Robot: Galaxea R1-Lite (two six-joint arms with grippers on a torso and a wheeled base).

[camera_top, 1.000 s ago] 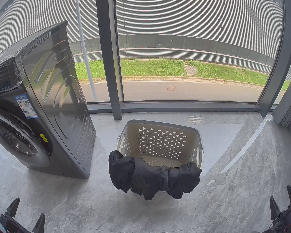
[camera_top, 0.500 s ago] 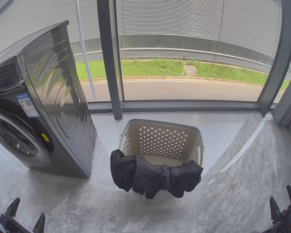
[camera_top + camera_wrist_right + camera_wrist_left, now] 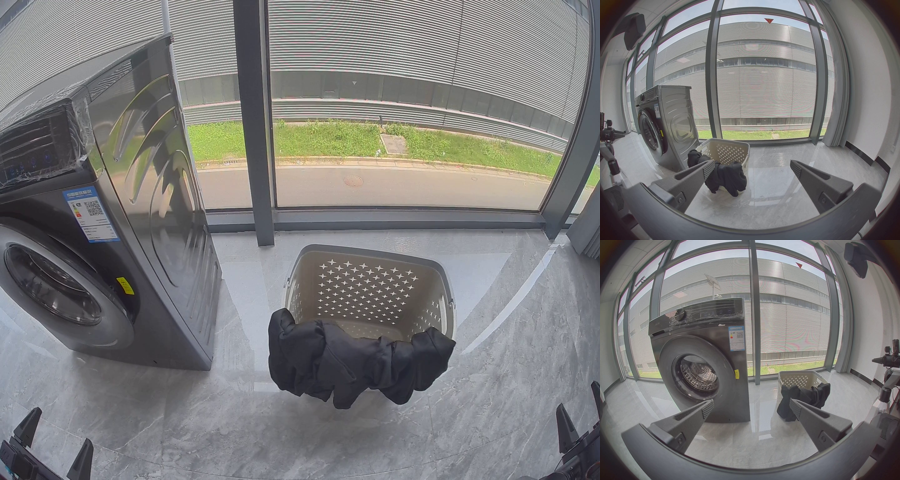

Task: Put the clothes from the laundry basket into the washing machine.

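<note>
A beige laundry basket (image 3: 370, 252) stands on the floor before the window. A black garment (image 3: 356, 369) hangs over its near rim, partly spilling outside. To its left stands the dark grey washing machine (image 3: 144, 206), its round front door (image 3: 56, 287) flush with the front. My left gripper (image 3: 55, 442) is open at the lower left, well short of the machine. My right gripper (image 3: 581, 412) is open at the lower right, away from the basket. In the left wrist view the open gripper (image 3: 751, 405) frames the machine (image 3: 703, 362), basket (image 3: 800, 377) and garment (image 3: 803, 396). The right wrist view shows the open gripper (image 3: 751, 165), basket (image 3: 728, 150) and garment (image 3: 725, 176).
Polished grey marble floor (image 3: 187, 412) lies between me and the basket. Floor-to-ceiling windows with a dark upright post (image 3: 253, 125) run behind the machine and basket. A curtain (image 3: 587, 231) hangs at the far right.
The whole head view has shifted right, so the camera has moved; the machine shows larger. The basket and garment keep their places relative to one another.
</note>
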